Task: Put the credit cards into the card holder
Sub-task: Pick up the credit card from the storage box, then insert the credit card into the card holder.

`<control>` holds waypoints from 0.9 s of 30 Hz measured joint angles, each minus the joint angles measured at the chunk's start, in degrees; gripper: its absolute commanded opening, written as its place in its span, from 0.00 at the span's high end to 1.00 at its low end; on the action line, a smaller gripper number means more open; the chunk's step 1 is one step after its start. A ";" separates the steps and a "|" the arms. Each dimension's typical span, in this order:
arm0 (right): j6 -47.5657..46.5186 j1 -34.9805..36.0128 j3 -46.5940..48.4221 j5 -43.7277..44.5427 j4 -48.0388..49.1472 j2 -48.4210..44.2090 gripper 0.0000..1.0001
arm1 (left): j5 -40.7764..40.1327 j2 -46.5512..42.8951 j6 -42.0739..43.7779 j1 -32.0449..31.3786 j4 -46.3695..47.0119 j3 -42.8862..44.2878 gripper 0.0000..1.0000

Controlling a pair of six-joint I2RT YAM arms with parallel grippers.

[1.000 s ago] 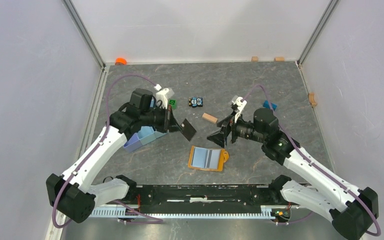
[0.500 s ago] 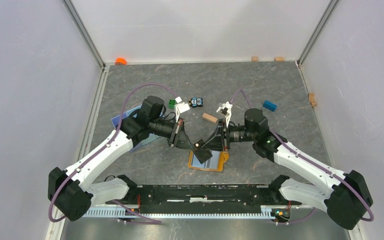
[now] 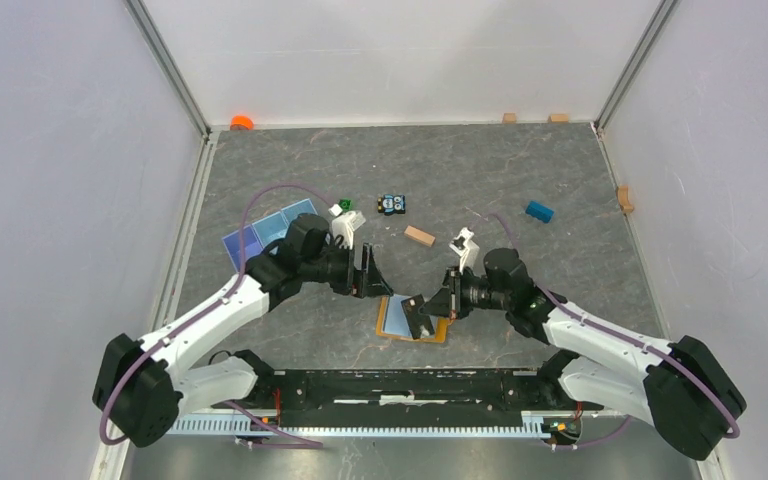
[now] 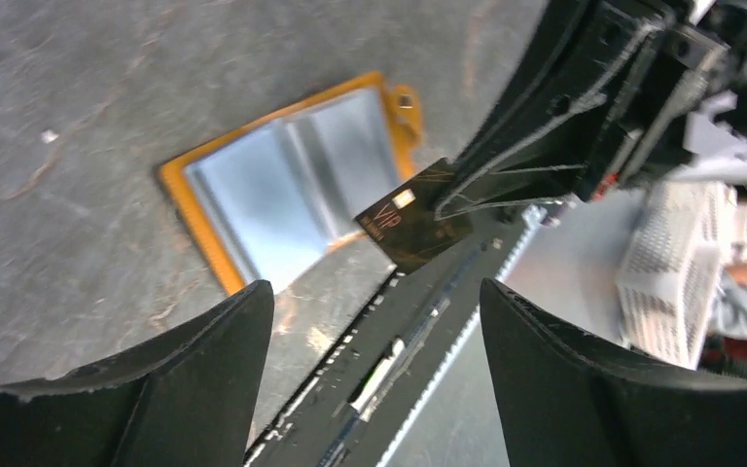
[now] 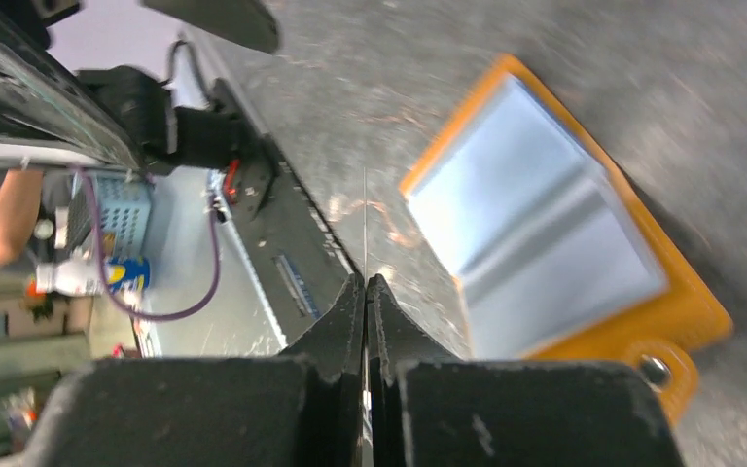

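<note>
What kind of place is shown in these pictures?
Probably a robot lab test cell: plain white walls on metal framing enclose a grey table, with a left arm and right arm bolted at its near edge and small props like a toy car.

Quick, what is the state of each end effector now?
Left end effector: open, holding nothing.
Right end effector: closed on the black credit card.

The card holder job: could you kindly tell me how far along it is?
Done: the card holder lies open. In hand: the right gripper pinches a black card over it; the left gripper is open, empty. Left: slotting that card in.
</note>
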 measured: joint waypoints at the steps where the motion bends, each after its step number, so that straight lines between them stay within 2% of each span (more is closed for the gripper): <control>1: 1.40 -0.04 -1.49 1.86 0.00 0.04 1.00 | -2.08 0.48 -1.16 -0.09 0.74 -1.05 0.28; 8: 8.94 -0.28 -6.38 10.78 0.02 2.10 1.00 | -9.97 8.87 -6.01 -3.56 4.11 -5.09 0.32; 21: 14.62 -0.33 -7.93 13.51 3.61 8.68 1.00 | -16.06 20.57 -5.84 -5.40 5.40 -5.01 0.32; 23: 15.45 -0.33 -8.28 13.29 4.85 9.51 1.00 | -16.13 21.24 -5.62 -5.44 5.55 -4.35 0.35; 27: 16.92 -0.33 -9.31 13.09 7.93 10.75 1.00 | -16.33 23.30 -5.01 -5.77 6.14 -3.17 0.48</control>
